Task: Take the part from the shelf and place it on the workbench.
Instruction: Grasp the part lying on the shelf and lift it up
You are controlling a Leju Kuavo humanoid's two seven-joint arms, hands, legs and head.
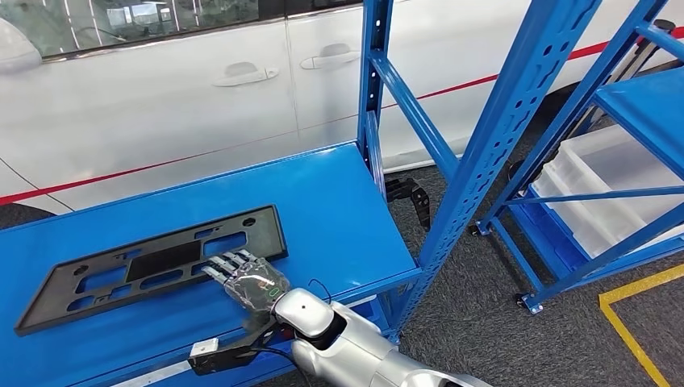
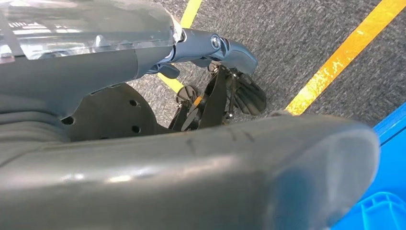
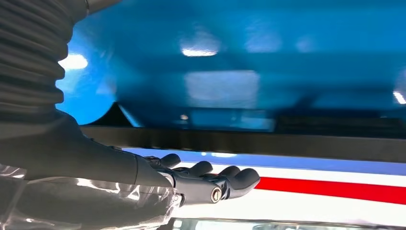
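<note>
The part [image 1: 157, 264], a flat black cut-out plate, lies on the blue shelf [image 1: 339, 210], its long axis running across the robot's front and rising slightly toward the right; the right hand [image 1: 246, 278] is just above its near edge toward the right end, fingers [image 1: 228, 262] stretched flat over the plate, not curled round it, so I judge nothing is gripped yet; the right wrist view shows those fingers straight and together; the left hand [image 2: 143, 120] hangs over grey carpet with yellow floor lines, its closure impossible to tell; blue rack uprights [image 1: 516, 121] stand close on the right, a white car [image 1: 202, 89] behind; no counter is visible.
</note>
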